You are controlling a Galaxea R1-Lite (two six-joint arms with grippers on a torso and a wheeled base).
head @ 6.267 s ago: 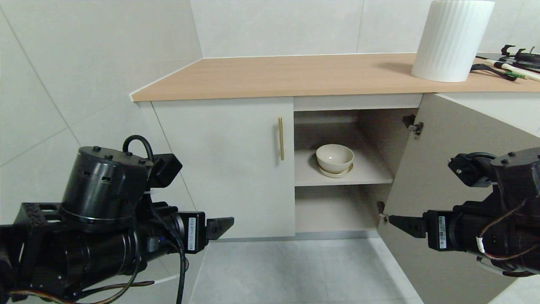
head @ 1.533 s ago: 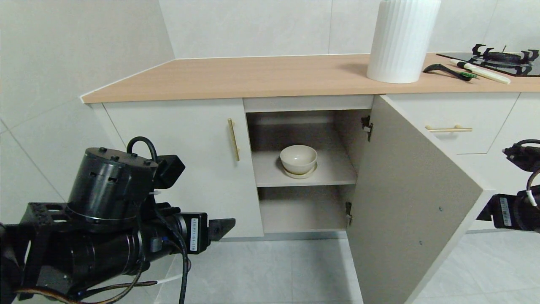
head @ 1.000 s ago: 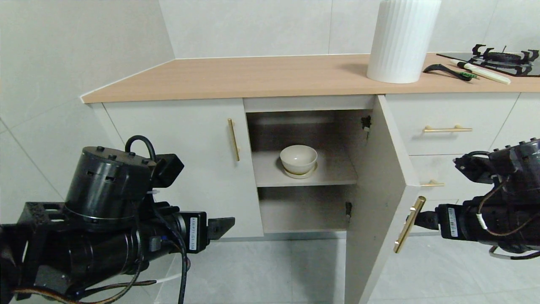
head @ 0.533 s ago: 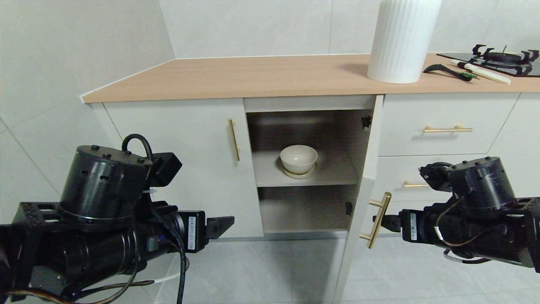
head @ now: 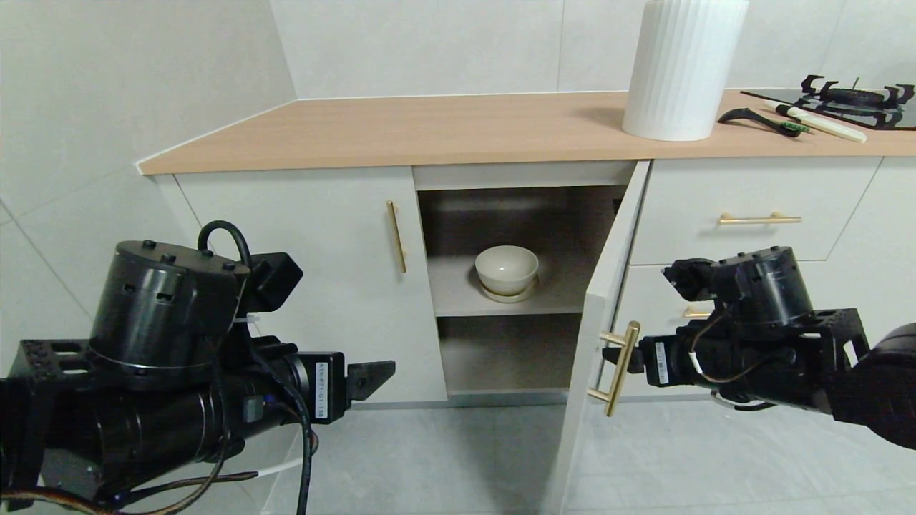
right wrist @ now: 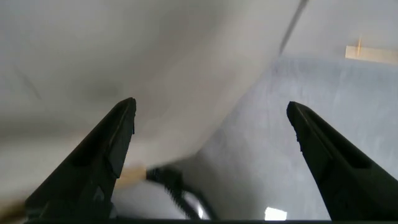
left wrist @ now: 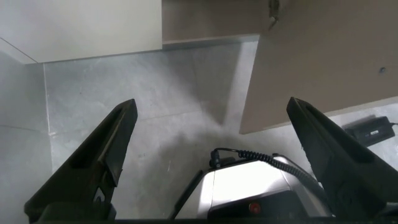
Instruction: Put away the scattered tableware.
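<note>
While the cabinet door (head: 597,315) stands part-open, its edge cuts across the opening at 3 o'clock of the bowl (head: 506,266). Bowl: upright, mouth up, on a saucer (head: 509,294), on the upper shelf (head: 458,286) inside the cabinet; round, no long axis. Door's gold handle (head: 615,368) runs near-vertical.

Right gripper (head: 610,355): slanting down, pointing toward 9 o'clock, at the handle; fingers (right wrist: 106,155) spread wide, holding nothing.

Left gripper (head: 372,377): 8 o'clock of bowl, well apart, slanting down, pointing toward 3 o'clock; fingers (left wrist: 99,155) wide, empty.

Tabletop (head: 429,129): white ribbed cylinder (head: 680,68) at 1 o'clock, utensils (head: 787,121) beside it.
</note>
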